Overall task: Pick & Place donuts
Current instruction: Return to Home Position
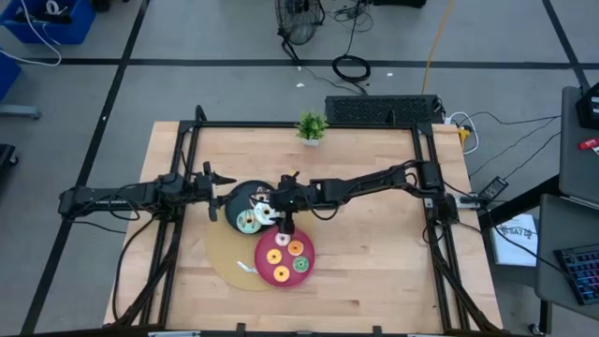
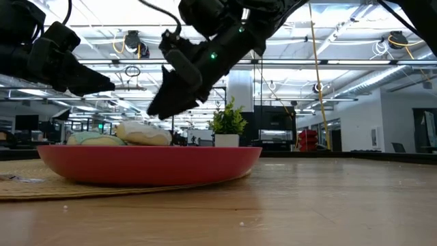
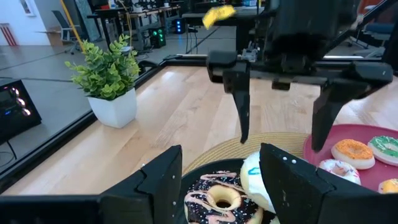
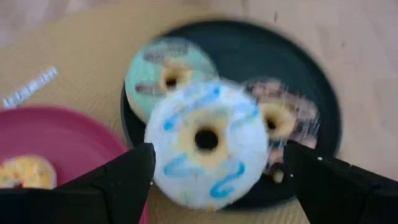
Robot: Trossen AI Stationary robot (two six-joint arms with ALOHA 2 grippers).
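A dark plate [image 1: 234, 197] holds three donuts. A white donut with blue streaks [image 4: 233, 134] lies on top, resting on a mint donut [image 4: 155, 65] and a chocolate donut [image 4: 283, 118]. My right gripper [image 4: 214, 165] hangs open just above the white donut, one finger on either side and clear of it; the left wrist view shows those fingers [image 3: 244, 106] above it. A pink plate [image 1: 263, 269] beside the dark one carries several donuts, among them an orange one [image 1: 296, 248] and a green one [image 1: 300, 265]. My left gripper [image 1: 222, 190] waits open at the dark plate's left rim.
Both plates sit on a round tan mat [image 1: 223, 257]. A small potted plant [image 1: 312, 126] stands at the table's far edge. A black frame [image 1: 187, 140] runs along the table's sides. Bare wood lies right of the plates.
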